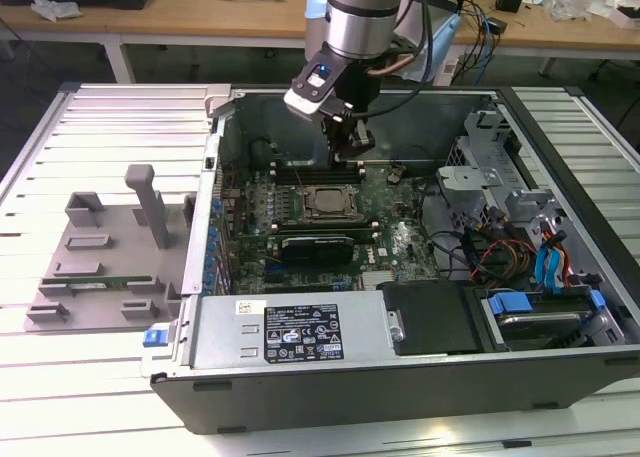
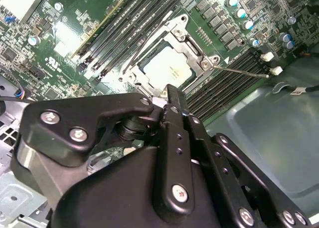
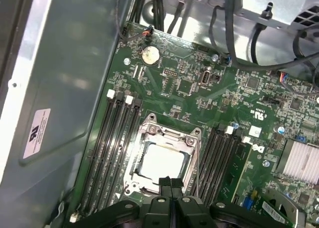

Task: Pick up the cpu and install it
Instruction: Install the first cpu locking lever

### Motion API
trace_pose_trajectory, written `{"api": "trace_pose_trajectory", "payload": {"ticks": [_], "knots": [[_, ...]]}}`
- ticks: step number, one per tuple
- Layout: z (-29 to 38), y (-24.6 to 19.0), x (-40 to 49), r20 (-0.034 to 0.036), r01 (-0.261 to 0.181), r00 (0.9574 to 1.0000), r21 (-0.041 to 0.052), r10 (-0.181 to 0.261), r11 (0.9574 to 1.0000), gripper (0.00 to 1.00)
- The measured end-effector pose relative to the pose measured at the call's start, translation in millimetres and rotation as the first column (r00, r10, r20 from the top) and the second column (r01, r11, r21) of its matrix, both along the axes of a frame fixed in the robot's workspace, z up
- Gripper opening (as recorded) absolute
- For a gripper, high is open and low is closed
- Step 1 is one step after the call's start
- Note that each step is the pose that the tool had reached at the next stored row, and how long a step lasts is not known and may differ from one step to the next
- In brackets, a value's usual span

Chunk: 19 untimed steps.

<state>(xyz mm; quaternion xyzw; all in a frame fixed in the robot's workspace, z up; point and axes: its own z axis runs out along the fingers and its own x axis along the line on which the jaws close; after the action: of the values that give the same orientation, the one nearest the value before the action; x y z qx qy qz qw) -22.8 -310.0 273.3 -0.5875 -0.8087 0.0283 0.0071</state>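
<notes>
Black gripper [image 3: 170, 184] fingers are seen pressed together at their tips in the first wrist view, with nothing held between them, and the same closed pair is seen in the second wrist view [image 2: 172, 93]. Just beyond the fingertips the cpu [image 3: 162, 163] is found lying flat inside the metal socket frame [image 3: 172, 133], its pale silver top facing up; no contact between the fingers and the chip can be made out. The socket is flanked on both sides by rows of long black memory slots [image 3: 112, 148], all set into the green motherboard [image 3: 199, 96]. Farther along the board a round silver coin battery [image 3: 149, 53] is seen, and a ribbed silver heat sink [image 3: 301, 160] is placed near the board's edge. In the exterior view the gripper [image 1: 352, 155] is hung over the board just behind the socket, where the cpu [image 1: 327, 202] is seated, inside an open computer case [image 1: 560, 137] laid on its side. A grey plastic tray [image 1: 100, 267] is placed at the exterior view's left of the case on a slatted metal table [image 1: 120, 127], and a wooden bench [image 1: 200, 7] is seen beyond it.
</notes>
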Motion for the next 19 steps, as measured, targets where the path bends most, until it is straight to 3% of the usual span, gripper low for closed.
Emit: {"api": "trace_pose_trajectory", "payload": {"ticks": [5, 12, 19], "knots": [[0.0, 0.0, 0.0, 0.0000, -0.057, 0.9984, 0.0000, 0.057, 0.9984, 0.11], [0.0, 0.0, 0.0, 0.0000, -0.135, 0.9908, 0.0000, 0.135, 0.9908, 0.11], [0.0, 0.0, 0.0, -0.0001, -0.249, 0.9685, 0.0000, 0.249, 0.9685, 0.11]]}}
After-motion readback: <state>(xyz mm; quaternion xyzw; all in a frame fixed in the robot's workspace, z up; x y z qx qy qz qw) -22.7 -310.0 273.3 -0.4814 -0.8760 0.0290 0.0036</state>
